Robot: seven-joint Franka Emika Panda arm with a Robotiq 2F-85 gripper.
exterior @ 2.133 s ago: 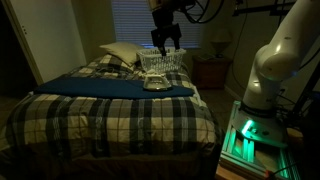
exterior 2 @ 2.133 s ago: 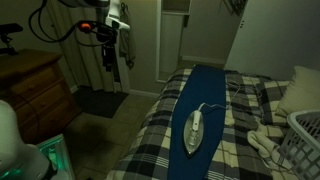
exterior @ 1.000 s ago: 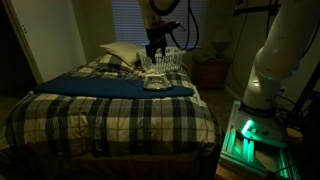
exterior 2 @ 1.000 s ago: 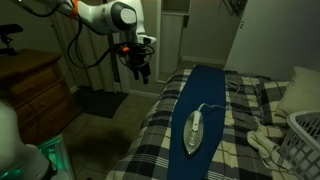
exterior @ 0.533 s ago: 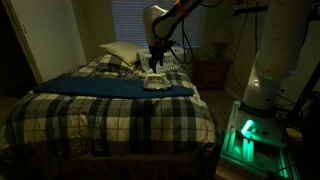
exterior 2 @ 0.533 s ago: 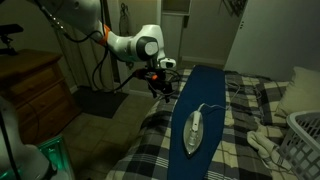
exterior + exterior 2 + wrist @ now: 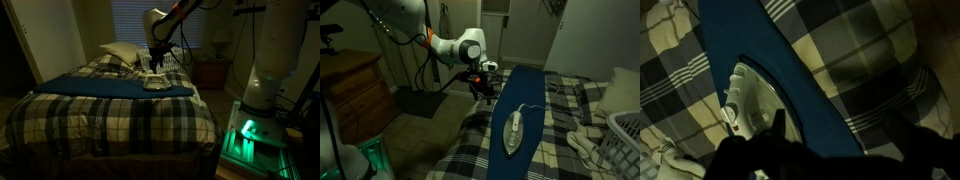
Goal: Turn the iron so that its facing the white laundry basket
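The iron point(image 7: 514, 130) is small and pale and lies on a long blue cloth point(image 7: 528, 95) on the plaid bed. It also shows in an exterior view point(image 7: 155, 83) and at the left of the wrist view point(image 7: 748, 100). The white laundry basket point(image 7: 168, 60) stands on the bed behind the iron; its slatted side shows in an exterior view. My gripper point(image 7: 487, 93) hangs over the bed's edge beside the blue cloth, a short way from the iron and not touching it. In the wrist view the gripper point(image 7: 840, 150) is dark, with its jaws apart and empty.
A pale pillow point(image 7: 120, 52) lies at the head of the bed and shows in an exterior view point(image 7: 620, 90). A wooden dresser point(image 7: 355, 85) stands beside the bed. A nightstand point(image 7: 210, 70) with a lamp is to the right of the basket.
The arm came down from high above and swung in toward the bed and the iron. In the last half second it barely moved. The iron has not moved.
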